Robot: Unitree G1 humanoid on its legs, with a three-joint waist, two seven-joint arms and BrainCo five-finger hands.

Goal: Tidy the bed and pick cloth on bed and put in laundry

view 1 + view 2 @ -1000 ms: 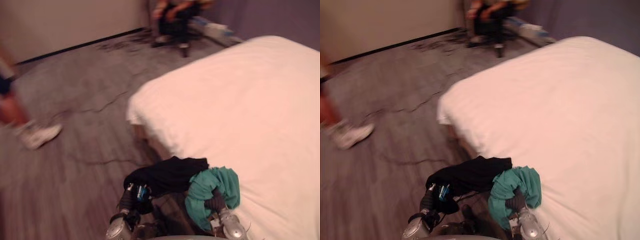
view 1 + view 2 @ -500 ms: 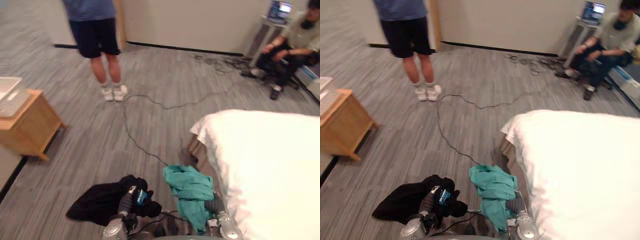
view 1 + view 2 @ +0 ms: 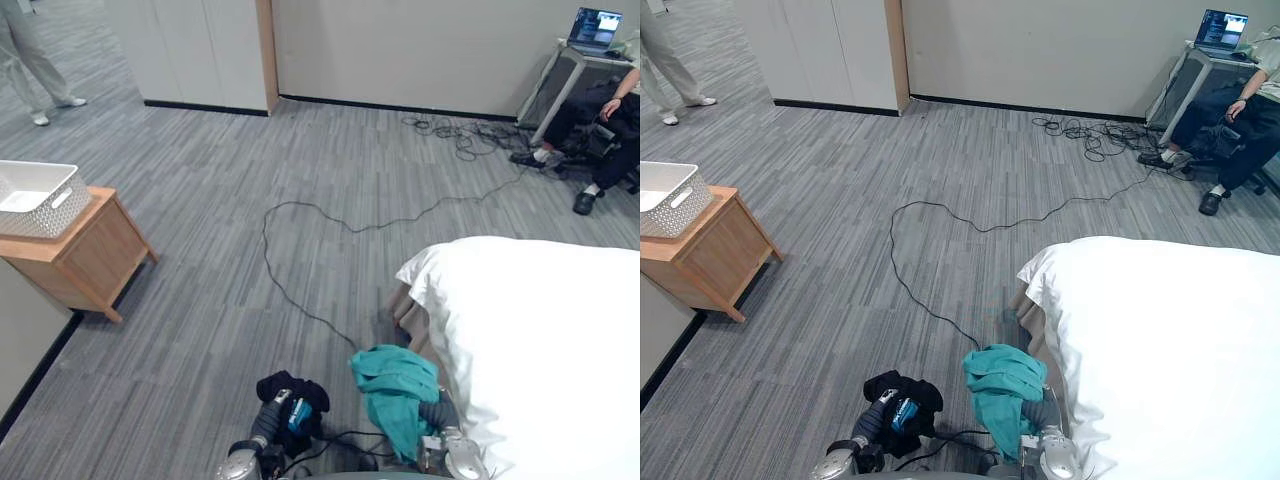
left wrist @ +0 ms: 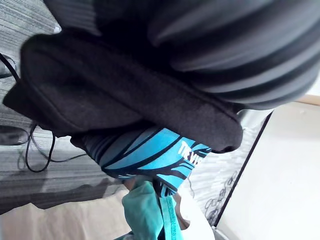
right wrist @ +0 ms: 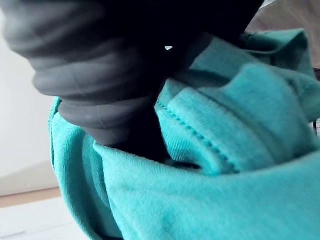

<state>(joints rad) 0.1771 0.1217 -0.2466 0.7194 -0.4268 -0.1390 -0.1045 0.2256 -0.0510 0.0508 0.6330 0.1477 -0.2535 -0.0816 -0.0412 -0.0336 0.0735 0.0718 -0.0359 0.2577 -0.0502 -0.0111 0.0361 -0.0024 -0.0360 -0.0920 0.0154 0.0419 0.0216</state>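
Observation:
A black cloth with a blue print (image 3: 290, 392) is bunched over my left hand (image 3: 268, 425) at the bottom of the eye views, above the grey carpet; it also shows close up as the black cloth (image 4: 115, 95). A teal cloth (image 3: 395, 385) is draped over my right hand (image 3: 440, 412), beside the corner of the bed (image 3: 540, 340), which has a smooth white cover. The teal cloth (image 5: 225, 165) wraps that hand's dark cover. A white laundry basket (image 3: 35, 198) stands on a wooden side table (image 3: 85, 255) at the far left.
A person (image 3: 610, 130) sits at the far right by a laptop (image 3: 600, 25), with a tangle of cables (image 3: 455, 135) on the floor nearby. Another person's legs (image 3: 35, 60) show at the top left. Open carpet (image 3: 200, 300) lies between me and the side table.
The camera has swung left from the bed to the floor and side table. The black cloth, spread out and hanging before, is now bunched at my left hand. The standing person is gone.

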